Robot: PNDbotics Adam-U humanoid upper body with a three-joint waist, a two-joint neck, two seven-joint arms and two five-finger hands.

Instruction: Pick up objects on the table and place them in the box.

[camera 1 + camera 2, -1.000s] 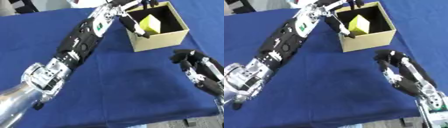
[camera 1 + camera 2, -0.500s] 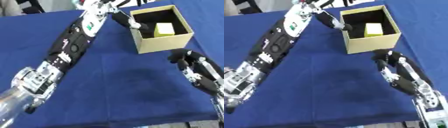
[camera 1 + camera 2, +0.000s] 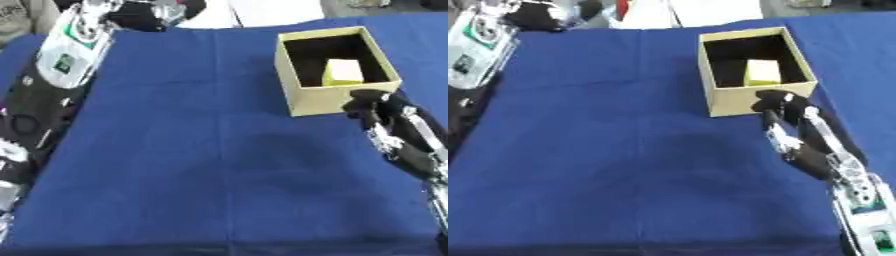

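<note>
- Right hand point(image 3: 798, 132): is held above the table point(image 3: 192, 150), fingers loosely curved and close together, holding nothing. Its fingertips point(image 3: 367, 97) reach the near wall of the box point(image 3: 328, 102), touching it or just short of it; which, cannot be told.
- Left hand point(image 3: 162, 10): at the far left table edge, at the end of a long forearm. Dark and blurred; whether its fingers are curled or straight cannot be told. Nothing is seen in it.
- Box: open-topped, tan, standing directly beyond the right hand's fingertips and well apart from the left hand.
- Block point(image 3: 343, 71): yellow, inside the box, just beyond the right fingertips behind the near wall. It lies about midway across the box.
- Task state, as judged: this block is placed. No other loose object is visible on the blue cloth, so little or nothing may remain.
- Risk 1: the right hand sits against or next to the box wall. Any forward or sideways motion of that hand could shove or tip the box.
- Risk 2: the left arm point(image 3: 52, 80) spans the left side of the table. A sweep back toward the box could clip its near corner.
</note>
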